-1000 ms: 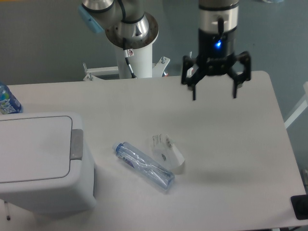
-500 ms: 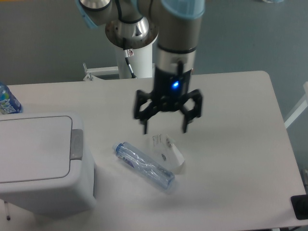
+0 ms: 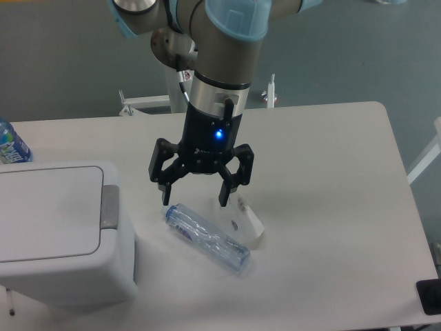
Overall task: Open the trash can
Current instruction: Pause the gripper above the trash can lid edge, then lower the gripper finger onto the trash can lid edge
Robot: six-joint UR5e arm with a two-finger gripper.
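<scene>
The trash can (image 3: 58, 238) is a large light-grey bin at the left front of the table. Its flat lid is down and its darker grey push tab (image 3: 109, 205) faces right. My gripper (image 3: 193, 201) hangs open and empty over the table, to the right of the tab and well above the table. Its fingertips are well above a clear plastic bottle (image 3: 207, 236).
The clear bottle lies on its side right of the can. A crumpled white wrapper lies beside it, partly behind my gripper. A blue-labelled bottle (image 3: 10, 146) stands at the far left edge. The arm's base (image 3: 189, 83) is behind the table.
My gripper has moved left and down across the table, from the far right towards the trash can. It stayed open. The can, bottle and wrapper have not moved.
</scene>
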